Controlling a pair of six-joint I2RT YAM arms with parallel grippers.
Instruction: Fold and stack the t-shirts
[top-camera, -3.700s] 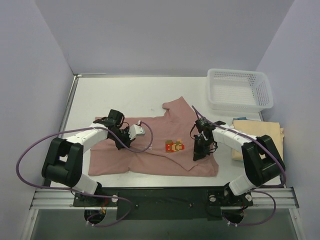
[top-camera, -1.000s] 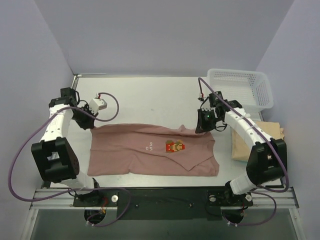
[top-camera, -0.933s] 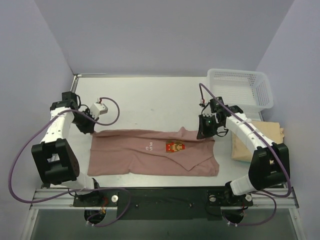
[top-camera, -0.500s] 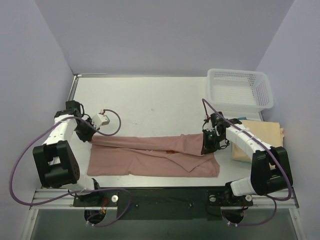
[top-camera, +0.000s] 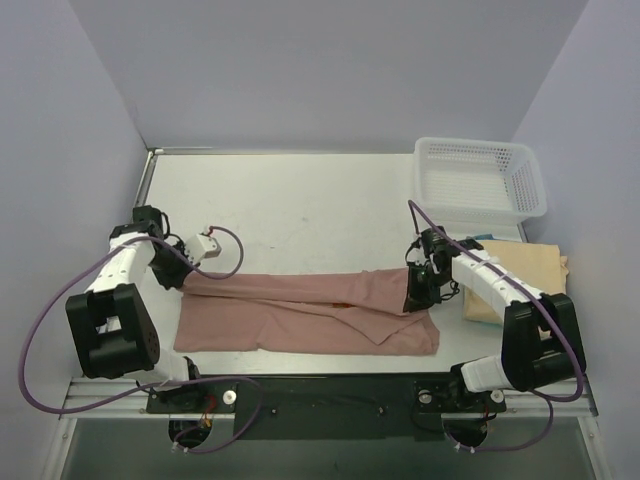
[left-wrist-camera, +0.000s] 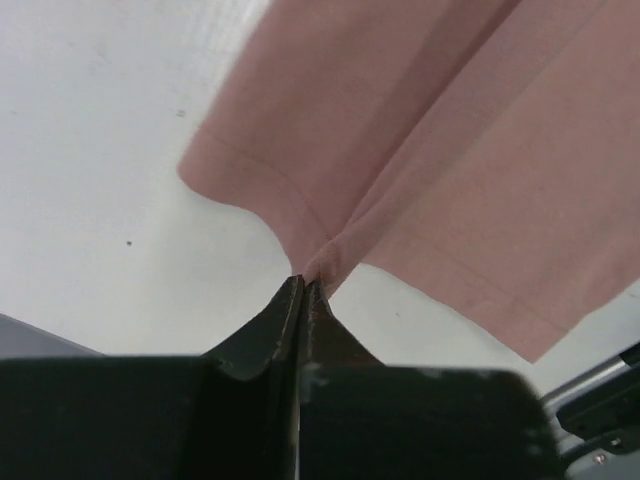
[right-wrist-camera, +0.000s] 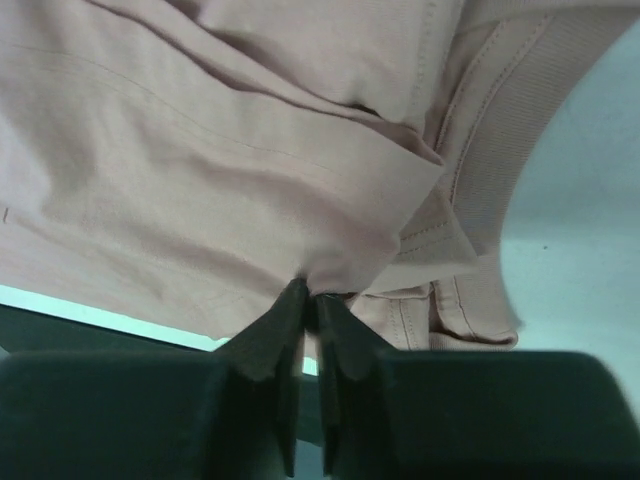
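Observation:
A dusty pink-brown t-shirt (top-camera: 300, 310) lies across the near part of the table, its far half folded toward the front into a long band. My left gripper (top-camera: 186, 282) is shut on the cloth at the band's left end; the left wrist view shows a pinch of hem (left-wrist-camera: 318, 262) held by my left gripper (left-wrist-camera: 305, 285). At the right end my right gripper (top-camera: 415, 298) is shut on the fold, with bunched fabric (right-wrist-camera: 250, 180) caught in my right gripper (right-wrist-camera: 310, 293). A pale tan-yellow t-shirt (top-camera: 520, 275) lies folded at the right edge.
A white mesh basket (top-camera: 478, 180) stands at the back right, just behind the tan-yellow shirt. The pale table (top-camera: 300, 200) stretches behind the pink shirt. Lavender walls close in both sides, and the black base rail (top-camera: 320, 395) runs along the near edge.
Both grippers carried the shirt's far edge toward the front and down. The shirt went from spread out, print showing, to a narrow folded band with the print hidden.

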